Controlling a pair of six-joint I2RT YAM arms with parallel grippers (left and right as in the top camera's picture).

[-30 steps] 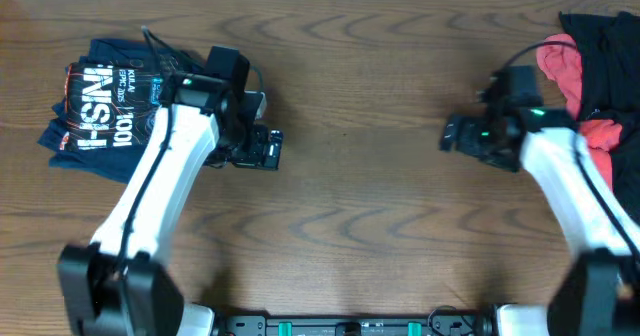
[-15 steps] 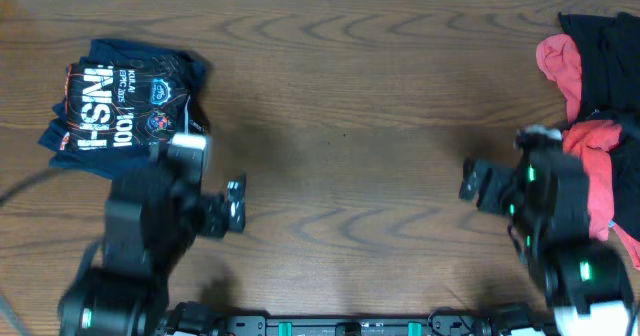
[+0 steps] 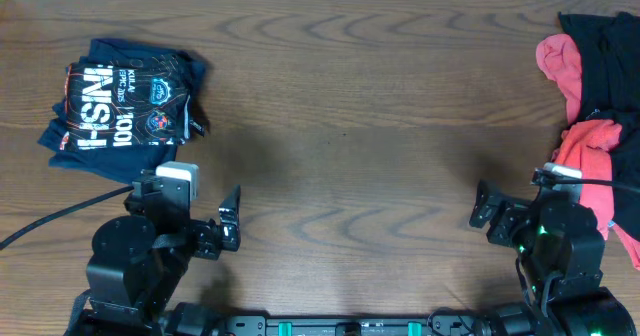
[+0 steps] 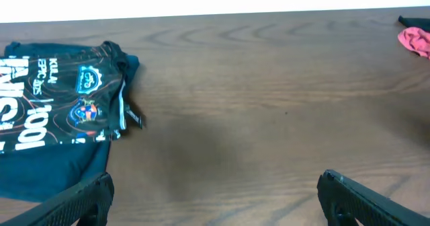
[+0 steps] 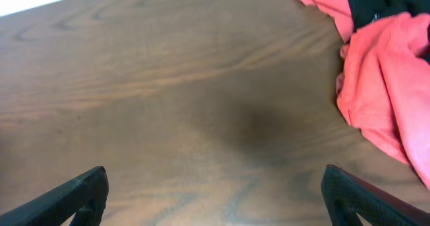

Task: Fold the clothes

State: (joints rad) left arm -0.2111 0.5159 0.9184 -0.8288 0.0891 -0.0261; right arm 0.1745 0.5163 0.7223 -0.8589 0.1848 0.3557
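A folded dark jersey (image 3: 120, 106) with white lettering and orange lines lies at the far left of the table; the left wrist view shows it as the jersey (image 4: 54, 118) at left. A loose pile of clothes (image 3: 595, 76), coral-red and black, lies at the far right, and its coral-red piece (image 5: 390, 85) fills the right side of the right wrist view. My left gripper (image 3: 232, 221) hangs open near the front edge, well short of the jersey. My right gripper (image 3: 485, 211) is open too, to the left of the pile. Neither holds anything.
The wooden table (image 3: 350, 126) stretches between the two garment groups. A black cable (image 3: 50, 226) runs from the left arm off the left edge. The arm bases sit along the front edge.
Both arms have pulled back from the middle of the table toward the front edge, away from the jersey and the pile. Both grippers stayed open and empty.
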